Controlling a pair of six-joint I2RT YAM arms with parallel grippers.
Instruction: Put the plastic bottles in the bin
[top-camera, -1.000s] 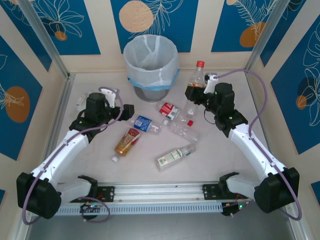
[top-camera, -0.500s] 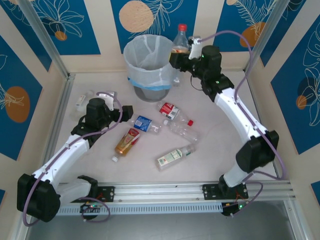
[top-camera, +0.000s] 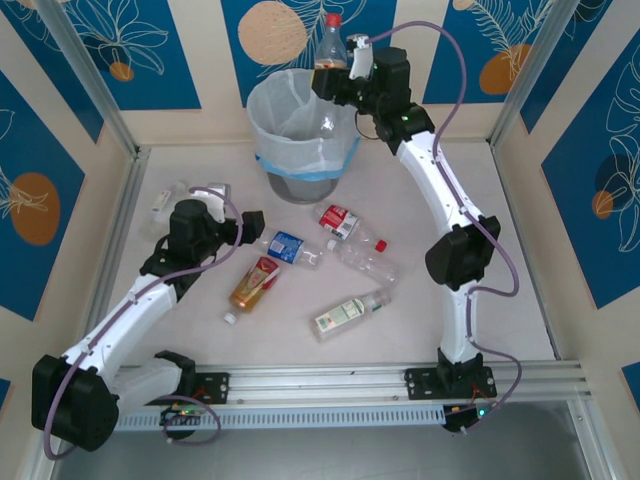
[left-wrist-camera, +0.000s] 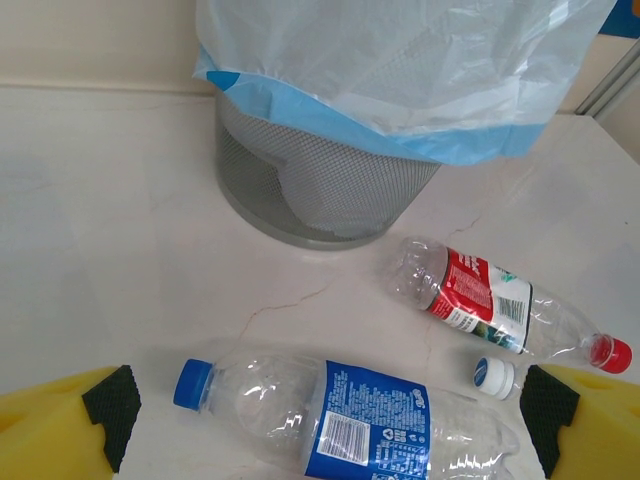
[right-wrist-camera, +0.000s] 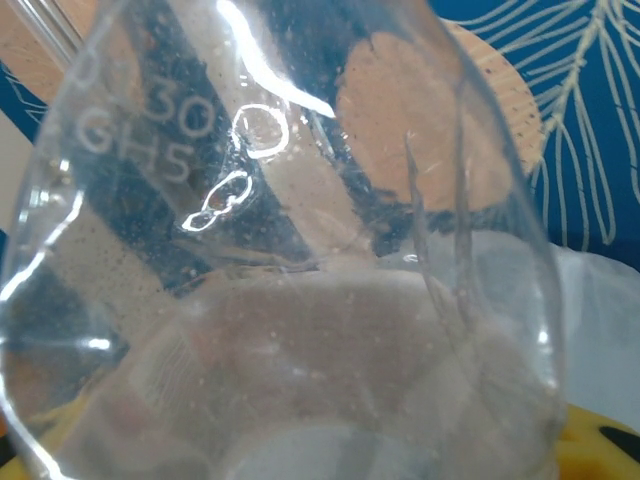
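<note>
Right gripper (top-camera: 338, 84), fingers clamped on an upright red-capped bottle (top-camera: 329, 55), hung above bin's (top-camera: 300, 150) far rim; left gripper (top-camera: 254, 222) (fingers apart) sat beside blue-label bottle (top-camera: 288, 246) lying on table (top-camera: 400, 340).

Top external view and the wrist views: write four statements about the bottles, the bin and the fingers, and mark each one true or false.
1. The right fingers hold a red-capped bottle upright above the bin. True.
2. The left fingers are shut on the blue-label bottle. False: they are open, and that bottle lies on the table.
3. The green-white-label bottle lies farther from the bin than the blue-label bottle does. True.
4. The bin lies tipped on its side. False: it stands upright.
</note>
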